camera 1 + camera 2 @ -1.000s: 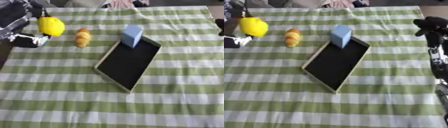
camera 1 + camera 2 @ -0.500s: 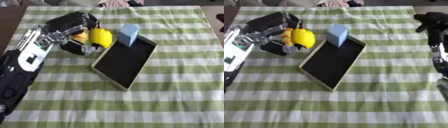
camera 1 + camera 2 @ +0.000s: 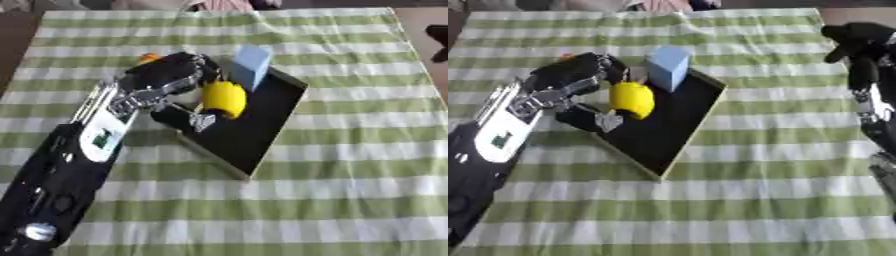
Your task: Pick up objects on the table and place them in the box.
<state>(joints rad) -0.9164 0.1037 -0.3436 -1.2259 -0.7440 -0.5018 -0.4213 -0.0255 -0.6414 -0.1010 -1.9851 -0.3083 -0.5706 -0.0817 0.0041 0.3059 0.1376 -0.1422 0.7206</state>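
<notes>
Nearest, green-and-white checked cloth (image 3: 350, 165), soft weave, covers table. One left arm, black with silver and white panels, enters from lower left corner. Left hand (image 3: 171, 82) curls round one smooth yellow rounded object (image 3: 224, 98), held over near left part of one shallow rectangular box (image 3: 262, 130), black floor, pale rim. One light-blue block (image 3: 252, 65) stands upright at box's far corner. Small orange object (image 3: 148, 56) mostly hidden behind left hand. Right hand (image 3: 859, 37), dark, at far right; finger position cannot be told.
</notes>
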